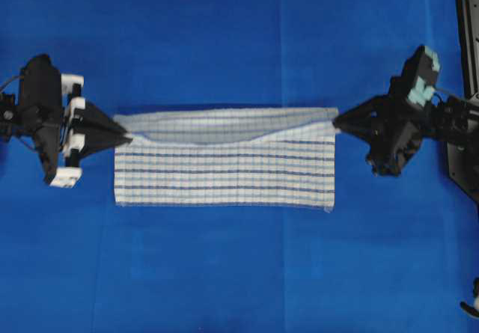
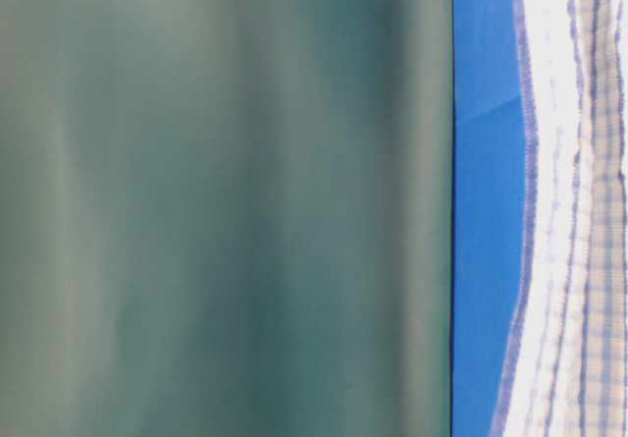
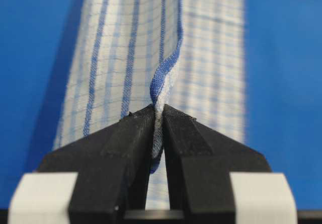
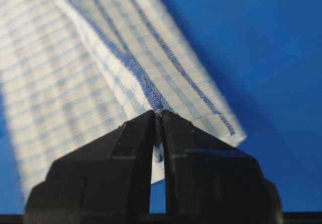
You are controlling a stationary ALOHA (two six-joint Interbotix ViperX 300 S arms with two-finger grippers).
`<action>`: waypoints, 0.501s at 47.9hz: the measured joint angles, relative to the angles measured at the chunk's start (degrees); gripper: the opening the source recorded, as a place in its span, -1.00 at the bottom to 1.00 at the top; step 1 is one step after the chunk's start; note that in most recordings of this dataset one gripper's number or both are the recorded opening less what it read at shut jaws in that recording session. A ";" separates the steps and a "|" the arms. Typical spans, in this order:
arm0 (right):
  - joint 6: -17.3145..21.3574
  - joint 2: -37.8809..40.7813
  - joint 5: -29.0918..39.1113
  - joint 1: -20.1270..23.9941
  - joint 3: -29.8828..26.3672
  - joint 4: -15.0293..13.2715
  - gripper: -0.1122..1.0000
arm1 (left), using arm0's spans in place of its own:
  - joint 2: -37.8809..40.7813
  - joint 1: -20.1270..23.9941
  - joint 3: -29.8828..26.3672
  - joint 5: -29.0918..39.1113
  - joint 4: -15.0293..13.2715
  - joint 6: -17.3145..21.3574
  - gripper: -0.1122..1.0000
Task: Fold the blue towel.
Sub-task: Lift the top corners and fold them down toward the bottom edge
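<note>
Overhead exterior view: you see the blue-striped white towel (image 1: 224, 170) lying in the middle of the blue table covering (image 1: 224, 41), its long sides running left to right. Its upper layer is raised at both far corners and sags in a shallow curve between them, so the lifted edge hangs over the flat lower layer.

Left gripper (image 1: 127, 133): it sits at the towel's far left corner. In the left wrist view the left gripper (image 3: 158, 110) has its two black fingers (image 3: 128, 143) pressed together, with the towel's (image 3: 211, 83) dark-blue hemmed edge pinched between the tips.

Right gripper (image 1: 336, 121): it sits at the towel's far right corner. In the right wrist view the right gripper (image 4: 157, 116) is closed to the same degree, clamping a corner of the towel (image 4: 60, 83) between its tips.

Table-level exterior view: a blurred grey-green surface (image 2: 226, 201) fills most of the frame. You can make out only a strip of the covering (image 2: 481, 211) and the towel's edge (image 2: 579, 211) at the right.
</note>
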 measured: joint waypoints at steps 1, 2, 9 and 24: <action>0.00 -0.09 -0.09 1.05 0.00 0.44 -0.69 | -0.09 -0.70 0.09 0.00 0.00 -0.18 -0.72; 0.00 -0.09 -0.09 2.11 0.00 0.88 -0.70 | -0.26 -1.23 0.18 0.00 0.00 -0.35 -0.72; 0.00 0.44 -1.14 8.00 -0.44 3.60 -0.70 | -0.26 -5.10 0.26 0.00 0.00 -1.14 -0.72; -0.62 5.80 -1.93 12.48 -3.25 5.10 -0.70 | 0.62 -7.65 0.18 0.70 0.00 -1.32 -0.72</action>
